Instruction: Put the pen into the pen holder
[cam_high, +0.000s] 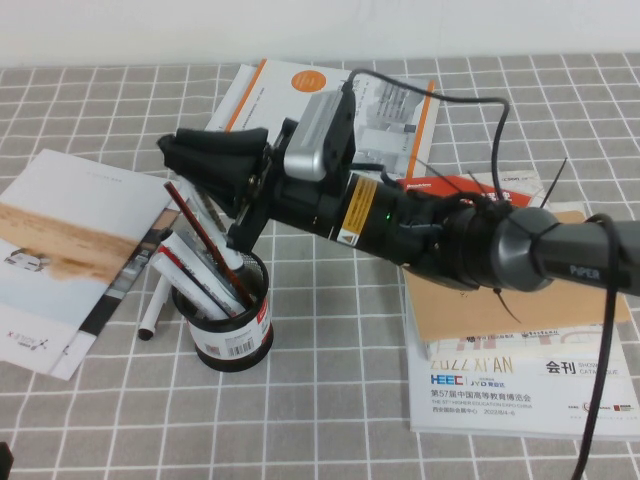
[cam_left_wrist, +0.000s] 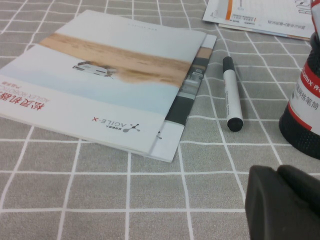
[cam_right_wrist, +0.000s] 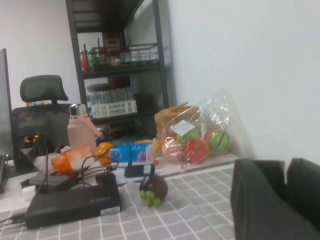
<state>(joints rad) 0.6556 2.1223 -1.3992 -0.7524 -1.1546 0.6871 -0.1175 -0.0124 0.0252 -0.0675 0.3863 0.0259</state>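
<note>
The pen (cam_high: 153, 309) lies flat on the cloth just left of the pen holder (cam_high: 232, 328), beside a booklet; in the left wrist view the pen (cam_left_wrist: 232, 95) is a white barrel with black cap and end. The holder, a black mesh cup with a barcode label, holds several white markers and a dark-red stick; its edge shows in the left wrist view (cam_left_wrist: 303, 117). My right gripper (cam_high: 172, 150) hovers above and behind the holder, partly open and empty; it also shows in the right wrist view (cam_right_wrist: 284, 200). My left gripper (cam_left_wrist: 282, 200) is low near the table, short of the pen, shut and empty.
A booklet (cam_high: 70, 255) lies left of the pen. A brochure (cam_high: 300, 95) lies at the back under the right arm. Magazines and a brown envelope (cam_high: 520, 360) lie at the right. The grey checked cloth covers the table.
</note>
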